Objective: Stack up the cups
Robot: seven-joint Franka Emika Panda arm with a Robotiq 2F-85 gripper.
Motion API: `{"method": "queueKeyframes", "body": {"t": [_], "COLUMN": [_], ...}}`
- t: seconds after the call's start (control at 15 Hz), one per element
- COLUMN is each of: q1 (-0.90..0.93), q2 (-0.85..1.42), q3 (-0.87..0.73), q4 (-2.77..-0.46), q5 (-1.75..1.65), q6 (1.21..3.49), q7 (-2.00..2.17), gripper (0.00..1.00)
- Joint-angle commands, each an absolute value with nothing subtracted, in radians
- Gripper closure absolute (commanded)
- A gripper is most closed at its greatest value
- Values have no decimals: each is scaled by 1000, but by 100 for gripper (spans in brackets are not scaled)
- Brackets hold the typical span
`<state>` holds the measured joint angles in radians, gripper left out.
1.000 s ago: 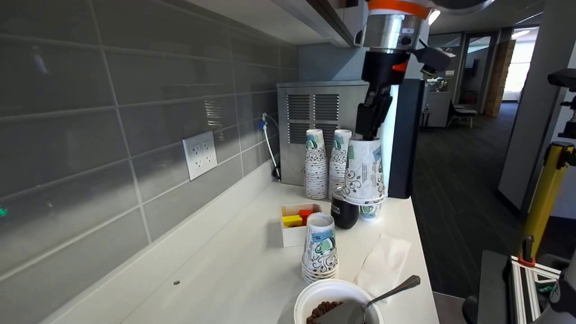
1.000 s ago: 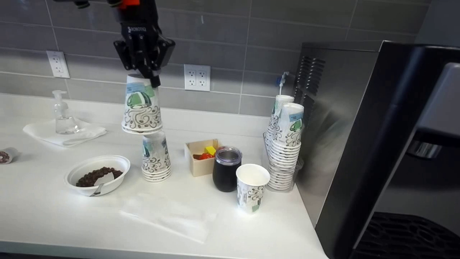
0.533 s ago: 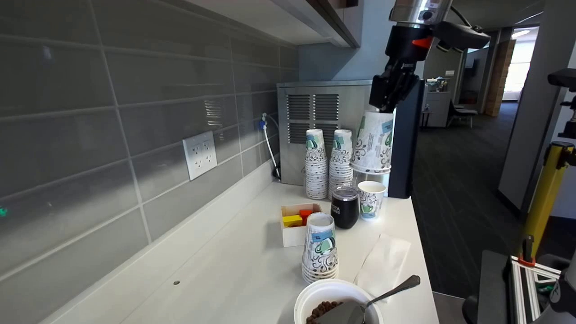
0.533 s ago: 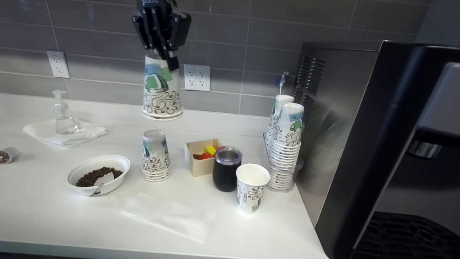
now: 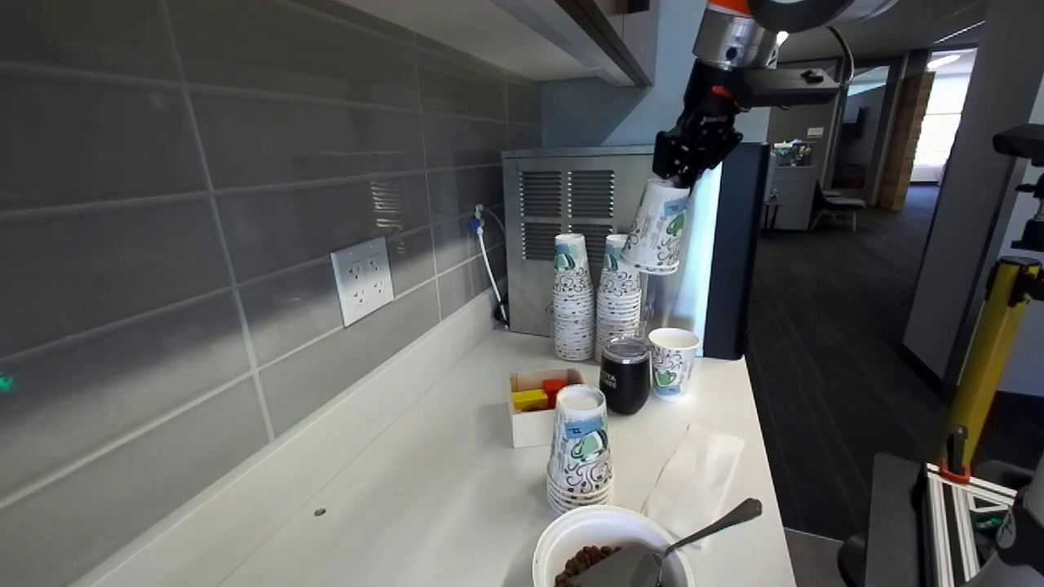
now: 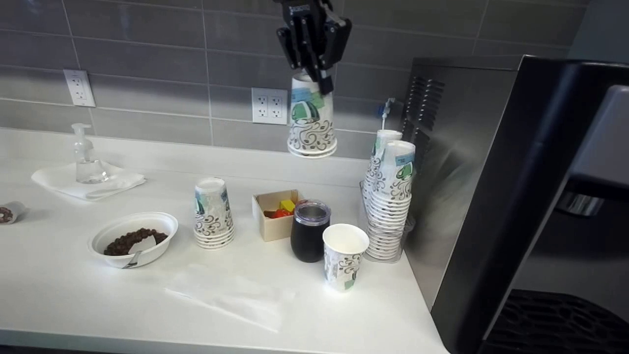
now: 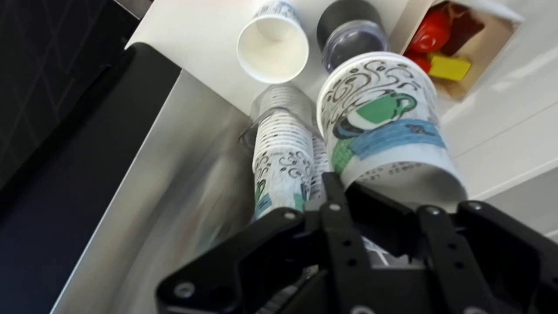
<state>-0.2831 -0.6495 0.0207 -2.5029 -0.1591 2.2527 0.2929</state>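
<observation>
In an exterior view, a cup stack (image 5: 581, 448) being seen lower centre, inverted cups (image 5: 656, 228) being pinched by the gripper (image 5: 675, 181) upper right of centre, an upright cup (image 5: 673, 367) being seen below, cup columns (image 5: 573, 306) being seen mid-frame

Gap between cup stack (image 6: 214, 216) and box (image 6: 278, 229); tumbler (image 6: 307, 241) beyond

Grey tile wall (image 5: 106, 244) and white counter (image 5: 408, 522) in both exterior views. In exterior view, tile wall fills left of frame, soft sheen on tiles; cabinet (image 5: 506, 45) underside at top centre. Right of frame: dark floor (image 5: 832, 367) running back beside plain wall (image 5: 954, 269). Upper right: chair (image 5: 840, 202), brown pillar (image 5: 907, 147), bright window (image 5: 942, 122), lit ceiling light (image 5: 944, 61) above. In exterior view, tiles span top of frame; narrow outlet (image 6: 78, 87) at upper left, wide outlet (image 6: 269, 105) at upper centre.
</observation>
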Motion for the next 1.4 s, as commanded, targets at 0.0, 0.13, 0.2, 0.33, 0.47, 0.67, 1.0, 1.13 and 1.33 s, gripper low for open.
{"method": "queueKeyframes", "body": {"t": [0.0,0.13,0.2,0.33,0.47,0.67,1.0,1.13,1.33], "q1": [-347,-357,-358,-359,-356,-354,-347,-344,-341], "q2": [-490,-435,-417,-375,-342,-296,-231,-215,-199], "q3": [39,27,18,-1,-20,-43,-68,-73,-75], "q4": [-2344,-2290,-2272,-2239,-2221,-2208,-2200,-2197,-2194], "q5": [-249,-283,-294,-314,-326,-341,-347,-352,-364], "q6": [2283,2288,2295,2310,2337,2387,2455,2478,2507], "q7": [378,394,400,407,406,414,425,430,442], "gripper": [98,98,98,98,98,98,98,98,98]}}
